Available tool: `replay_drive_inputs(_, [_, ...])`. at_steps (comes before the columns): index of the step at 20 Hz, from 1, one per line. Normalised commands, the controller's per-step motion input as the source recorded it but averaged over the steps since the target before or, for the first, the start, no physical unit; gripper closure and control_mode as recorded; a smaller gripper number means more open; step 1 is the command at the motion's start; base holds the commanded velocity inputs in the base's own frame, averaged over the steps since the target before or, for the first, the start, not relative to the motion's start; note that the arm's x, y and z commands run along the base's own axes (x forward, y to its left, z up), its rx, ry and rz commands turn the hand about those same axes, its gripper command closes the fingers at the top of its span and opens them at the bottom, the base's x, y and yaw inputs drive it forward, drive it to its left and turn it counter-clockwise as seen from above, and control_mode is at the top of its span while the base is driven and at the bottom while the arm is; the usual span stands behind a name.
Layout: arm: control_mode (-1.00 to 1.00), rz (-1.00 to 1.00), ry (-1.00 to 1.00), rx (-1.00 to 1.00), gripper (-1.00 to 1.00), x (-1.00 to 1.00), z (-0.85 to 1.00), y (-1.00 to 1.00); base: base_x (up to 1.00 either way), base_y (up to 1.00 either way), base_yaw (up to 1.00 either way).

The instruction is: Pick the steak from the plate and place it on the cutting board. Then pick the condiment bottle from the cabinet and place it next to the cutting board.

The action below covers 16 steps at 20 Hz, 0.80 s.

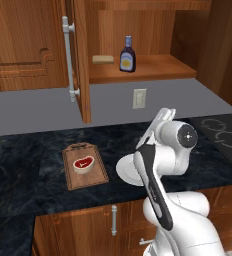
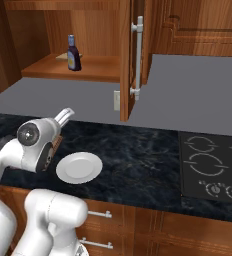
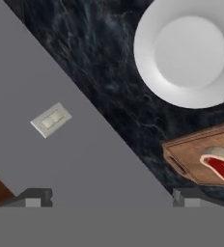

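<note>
Fingers [image 3: 34,198] spread wide, nothing between them; gripper [image 3: 111,198] holds nothing. In the hand view, past the tips: grey wall with wall outlet [image 3: 50,119] ahead of the left tip, dark marble counter [image 3: 104,72] beyond. Cutting board [image 3: 205,157] sits just beyond the right tip, steak [image 3: 222,166] lying on it, handle cut-out end nearest the tip. White plate [image 3: 189,53] lies farther out past the board, bare.

Steak step looks done, so the next target is the condiment bottle [image 1: 127,55]. It stands upright on the open cabinet [image 1: 138,70] shelf, well above and beyond the fingers, near the shelf's front edge.

Handling, my read: small rigid bottle, probably light, smooth sides so likely slippery. Tall and narrow, so it tips easily if nudged. Best hold is across the wide body at the label, not the thin neck or cap. Fingers are already wide enough for that.

Around it: flat tan block [image 1: 103,59] lies on the shelf just beside the bottle, on the door side; keep the finger on that side off it. Open cabinet door [image 1: 80,60] with long grey bar handle [image 1: 68,57] hangs beyond the block, a possible snag for the arm. Stovetop [image 2: 210,165] sits well off to the other side, not in the way.
</note>
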Motion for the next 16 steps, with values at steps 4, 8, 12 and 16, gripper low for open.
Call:
replay_drive_inputs(4, [-1.0, -0.13, 0.0, 0.24, -1.0, -0.12, 0.13, -0.09, 0.0, 0.0, 0.0])
replay_drive_inputs(8, [-1.0, -0.12, 0.01, 0.24, -1.0, -0.17, 0.09, -0.08, 0.0, 0.0, 0.0])
replay_drive_inputs(12, [-1.0, -0.1, 0.02, 0.23, -1.0, -0.19, 0.04, -0.02, 0.0, 0.0, 0.0])
replay_drive_inputs(16, [-1.0, -0.09, 0.02, 0.22, -1.0, -0.17, 0.04, 0.0, 0.0, 0.0, 0.0])
